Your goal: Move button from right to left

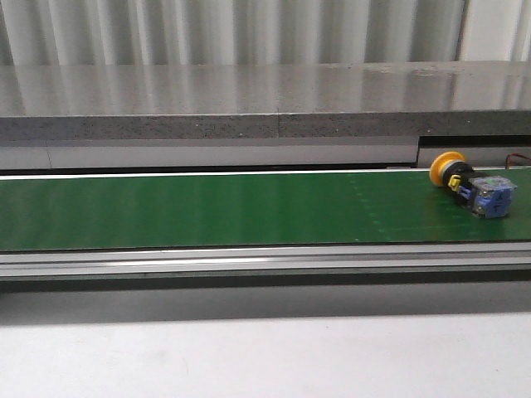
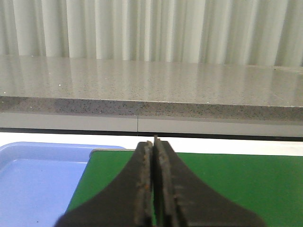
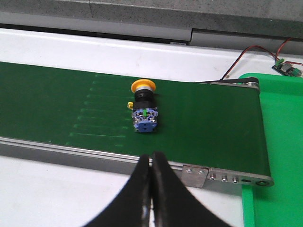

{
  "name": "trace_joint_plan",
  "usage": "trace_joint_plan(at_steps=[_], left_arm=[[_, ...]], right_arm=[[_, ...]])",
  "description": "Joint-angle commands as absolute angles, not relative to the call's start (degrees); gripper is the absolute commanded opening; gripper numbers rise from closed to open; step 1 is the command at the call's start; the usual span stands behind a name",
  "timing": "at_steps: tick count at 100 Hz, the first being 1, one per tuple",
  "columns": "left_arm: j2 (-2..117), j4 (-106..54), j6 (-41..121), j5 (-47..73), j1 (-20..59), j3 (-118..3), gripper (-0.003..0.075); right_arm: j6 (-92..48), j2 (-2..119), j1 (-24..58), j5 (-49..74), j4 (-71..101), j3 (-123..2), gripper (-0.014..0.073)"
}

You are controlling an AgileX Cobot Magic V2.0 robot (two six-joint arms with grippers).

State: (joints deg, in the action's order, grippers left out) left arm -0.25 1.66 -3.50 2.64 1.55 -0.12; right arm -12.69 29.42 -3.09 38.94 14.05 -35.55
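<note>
The button (image 1: 470, 183) lies on its side on the green conveyor belt (image 1: 207, 211) at the far right, yellow cap toward the back wall, blue-grey body toward the front. In the right wrist view the button (image 3: 143, 105) lies on the belt ahead of my right gripper (image 3: 152, 158), which is shut and empty over the belt's near rail. My left gripper (image 2: 154, 144) is shut and empty above the belt's left end (image 2: 236, 179). Neither gripper shows in the front view.
A blue tray (image 2: 38, 175) sits beside the belt's left end. A bright green tray (image 3: 279, 142) sits past the belt's right end roller. A small circuit board with red and black wires (image 3: 286, 67) lies behind it. A grey stone ledge (image 1: 249, 104) runs behind the belt.
</note>
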Motion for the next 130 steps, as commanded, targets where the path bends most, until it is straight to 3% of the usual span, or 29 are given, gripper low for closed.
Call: trace_joint_plan(at_steps=[1,75,97,130], left_arm=[[-2.0,1.6,-3.9,-1.9,1.8,1.3,-0.0020],[-1.9,-1.5,-3.9,-1.4,1.8,-1.5,-0.0020],[4.6,-2.7,-3.9,9.0,1.8,-13.5,-0.0020],[27.3,-4.3,-3.9,30.6,1.8,-40.7,-0.0020]], right_arm=[[-13.3,29.6,-3.1,35.3,14.5,-37.0,-0.0068],[-13.3,29.6,-3.1,35.3,14.5,-37.0,-0.0068],[-13.3,29.6,-3.1,35.3,14.5,-37.0,-0.0068],[-13.3,29.6,-3.1,35.3,14.5,-37.0,-0.0068]])
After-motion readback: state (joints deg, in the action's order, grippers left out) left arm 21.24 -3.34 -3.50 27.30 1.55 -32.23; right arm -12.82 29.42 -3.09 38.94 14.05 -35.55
